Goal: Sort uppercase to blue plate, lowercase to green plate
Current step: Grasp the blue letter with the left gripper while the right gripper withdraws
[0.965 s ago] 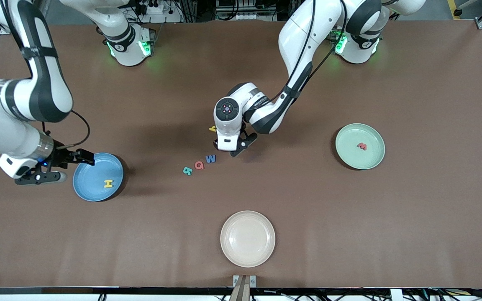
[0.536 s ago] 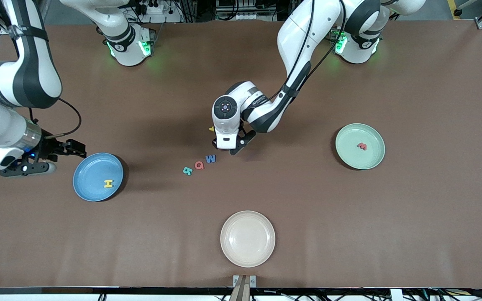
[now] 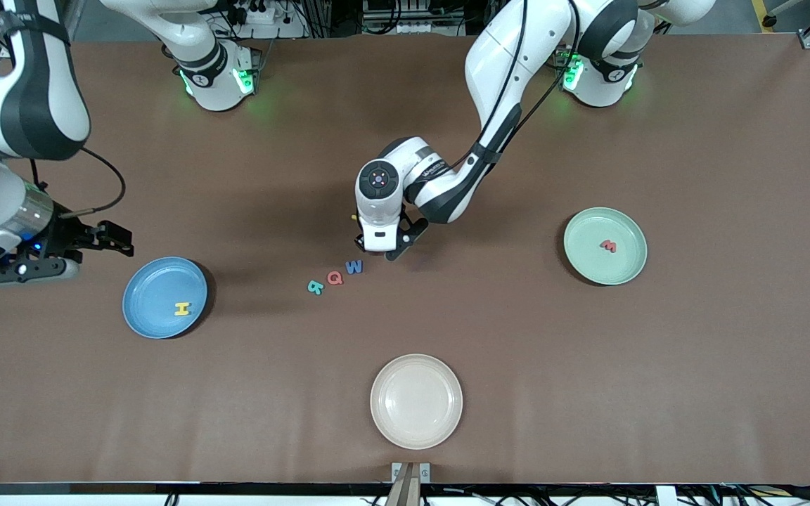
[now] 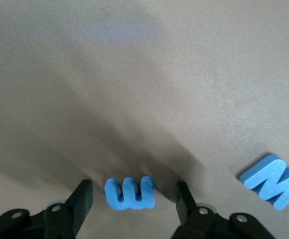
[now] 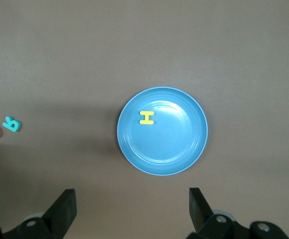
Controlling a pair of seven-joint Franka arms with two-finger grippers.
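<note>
Left gripper [image 4: 132,199] down at table mid, fingers apart, straddling the small blue lowercase letter [image 4: 128,193], not touching it. Right gripper [image 5: 132,209] spread wide, empty, up beside the blue plate [image 3: 148,313], which holds yellow H [image 3: 181,308]. Red lowercase letter [image 3: 608,245] in green plate [image 3: 626,270].
</note>
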